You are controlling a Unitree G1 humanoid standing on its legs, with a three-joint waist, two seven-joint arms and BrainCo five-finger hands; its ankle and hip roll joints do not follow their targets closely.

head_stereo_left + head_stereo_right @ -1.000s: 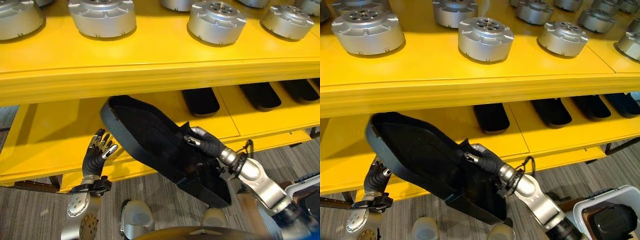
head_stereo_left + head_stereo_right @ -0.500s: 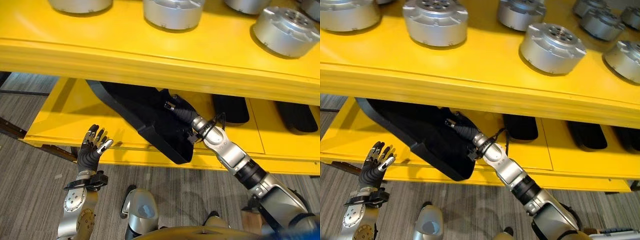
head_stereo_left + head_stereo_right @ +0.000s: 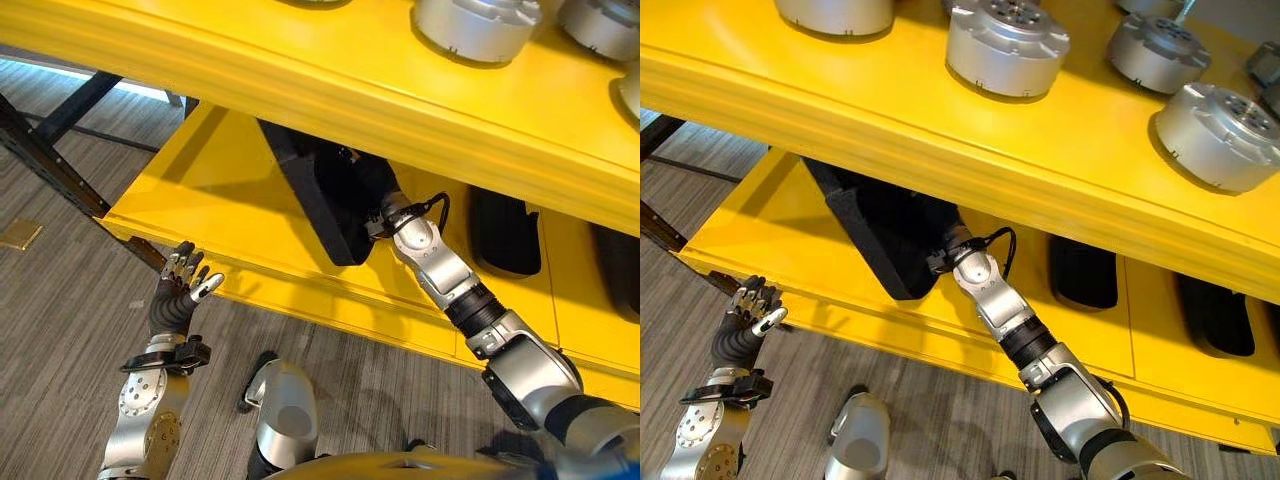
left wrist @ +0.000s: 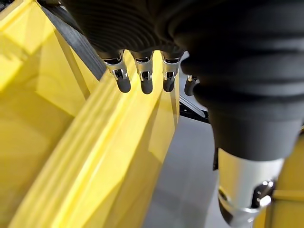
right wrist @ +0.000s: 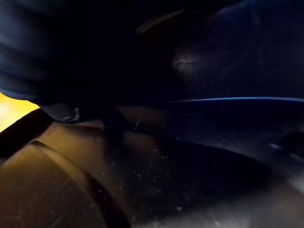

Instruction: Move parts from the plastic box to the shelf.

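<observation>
Right hand [image 3: 375, 205] reached under the upper shelf [image 3: 400, 110] against a black tray-like part [image 3: 315, 195] on the lower shelf [image 3: 210, 200]; its fingers were closed on the part, holding it. Left hand [image 3: 180, 295] hung spread and idle at about 7 o'clock from the part, off the shelf edge. To finish well, the part should probably slide fully flat toward 12 o'clock, clear of the black tray [image 3: 503, 230] at 3 o'clock, before letting go.
</observation>
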